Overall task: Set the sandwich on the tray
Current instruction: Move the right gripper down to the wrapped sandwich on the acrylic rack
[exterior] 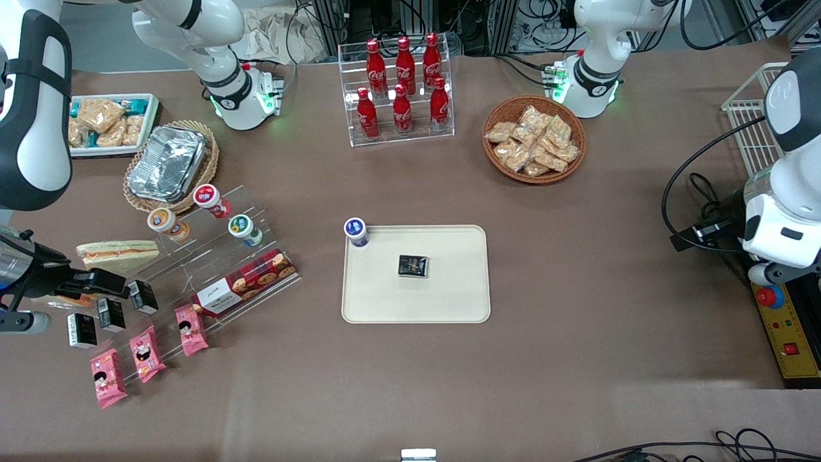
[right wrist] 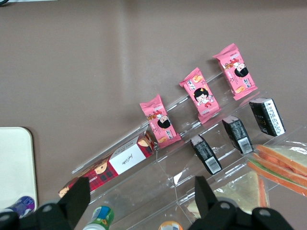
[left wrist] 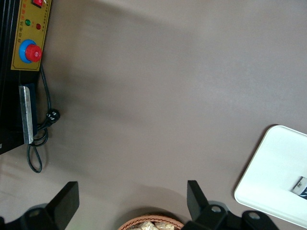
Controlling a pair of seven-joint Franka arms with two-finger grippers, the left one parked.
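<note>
Gripper point(right wrist: 141, 203) hangs wide open, holding nothing, over the clear stepped rack point(exterior: 211, 269) at the working arm's end of the table point(exterior: 577, 308). Sandwich point(right wrist: 280, 165) lies on the rack, ungrasped. Best approach: descend squarely, pinch the wedge's flat faces gently, avoid the black packets point(right wrist: 237, 136). Tray point(exterior: 449, 301) sits mid-table with free space.

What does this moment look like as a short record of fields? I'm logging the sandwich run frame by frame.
gripper: fingers open, above the clear tiered stand, holding nothing
sandwich: on the stand at the working arm's end of the table, untouched
second sandwich: paler wedge beside it, farther from the front camera
tray: mid-table, no sandwich on it
on tray: small black packet; blue-capped cup at one corner
task status: sandwich not yet picked up
</note>
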